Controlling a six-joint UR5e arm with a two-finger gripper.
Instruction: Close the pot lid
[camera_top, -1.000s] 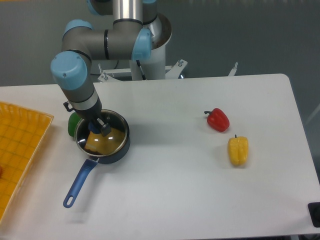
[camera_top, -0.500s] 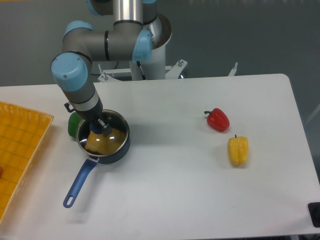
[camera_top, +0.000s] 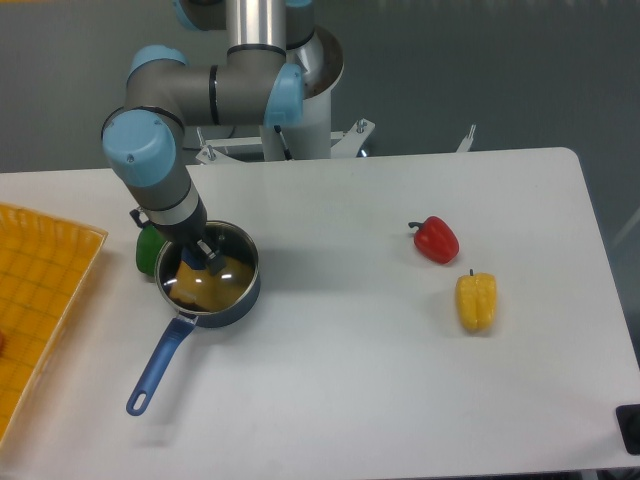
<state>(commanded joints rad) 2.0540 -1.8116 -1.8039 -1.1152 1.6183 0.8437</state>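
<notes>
Gripper: the gripper (camera_top: 207, 258) is reaching down over the pot, fingers apparently closed around the lid's blue knob, though partly hidden.
Lid: the lid (camera_top: 207, 272) is lying on the pot's rim.
Pot: the pot (camera_top: 210, 290) is sitting at the table's left, handle pointing toward the front edge.
Change: the gripper is holding still at about the same height as a second ago; the lid looks nearly seated.
Nearby: a green pepper (camera_top: 148, 248) is touching the pot's left side.
</notes>
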